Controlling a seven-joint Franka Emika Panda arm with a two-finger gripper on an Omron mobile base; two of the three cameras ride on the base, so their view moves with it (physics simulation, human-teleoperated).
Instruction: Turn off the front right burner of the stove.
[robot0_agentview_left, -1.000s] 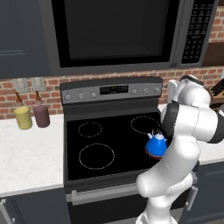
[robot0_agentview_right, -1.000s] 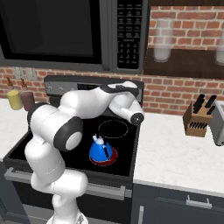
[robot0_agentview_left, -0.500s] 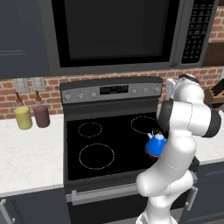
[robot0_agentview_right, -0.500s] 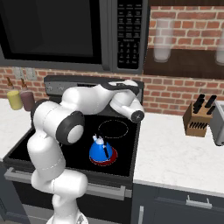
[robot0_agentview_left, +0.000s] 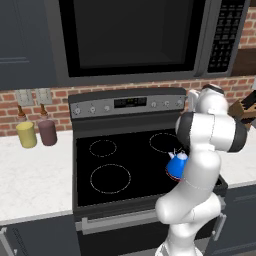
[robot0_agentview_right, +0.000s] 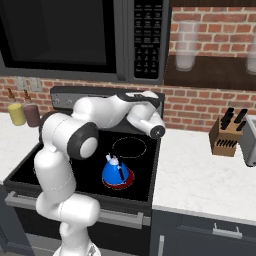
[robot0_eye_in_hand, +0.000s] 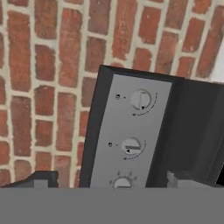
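Left base view: the arm rises before the stove (robot0_agentview_left: 125, 165), its hand up by the back panel's right end; a blue kettle (robot0_agentview_left: 176, 165) sits on the front right burner (robot0_agentview_left: 170, 175).

Right base view: the kettle's base is ringed red; the hand reaches towards the panel.

Hand view: the fingers (robot0_eye_in_hand: 107, 179) stand wide apart, holding nothing, facing the knobs (robot0_eye_in_hand: 141, 99).
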